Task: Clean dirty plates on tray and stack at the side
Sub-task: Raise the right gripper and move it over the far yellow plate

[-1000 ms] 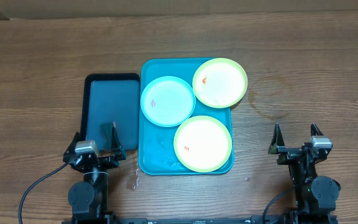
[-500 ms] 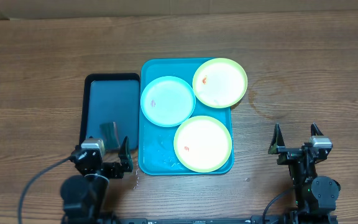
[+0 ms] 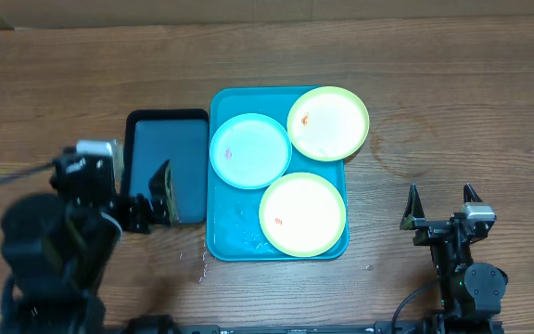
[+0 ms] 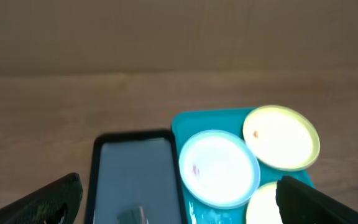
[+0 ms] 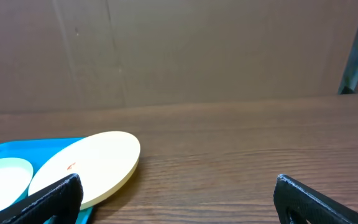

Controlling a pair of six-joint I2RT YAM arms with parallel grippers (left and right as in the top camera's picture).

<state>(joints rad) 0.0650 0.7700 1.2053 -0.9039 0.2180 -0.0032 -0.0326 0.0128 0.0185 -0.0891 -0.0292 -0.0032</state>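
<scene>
The turquoise tray [image 3: 217,232] lies mid-table and holds three plates. A light blue plate [image 3: 250,150] is at its left. One yellow-green plate [image 3: 328,122] overhangs the far right corner, and another [image 3: 302,213] lies at the near right. Each has a small orange-red smear. My left gripper [image 3: 146,211] is raised at the near end of the navy tray, open and empty. In the left wrist view it [image 4: 179,186] looks towards the light blue plate [image 4: 219,168]. My right gripper [image 3: 440,199] rests open and empty, right of the tray. Its wrist view [image 5: 178,186] shows the far plate [image 5: 86,165].
A smaller dark navy tray [image 3: 133,125] touches the turquoise tray's left side, with a small dark green object [image 3: 163,186] near its front. A wet patch [image 3: 239,227] shows on the turquoise tray's near left. A cardboard wall [image 5: 179,50] stands behind the table.
My left arm has lifted from its rest, swung left and risen towards the camera, its gripper still open. The right arm and the plates have not moved.
</scene>
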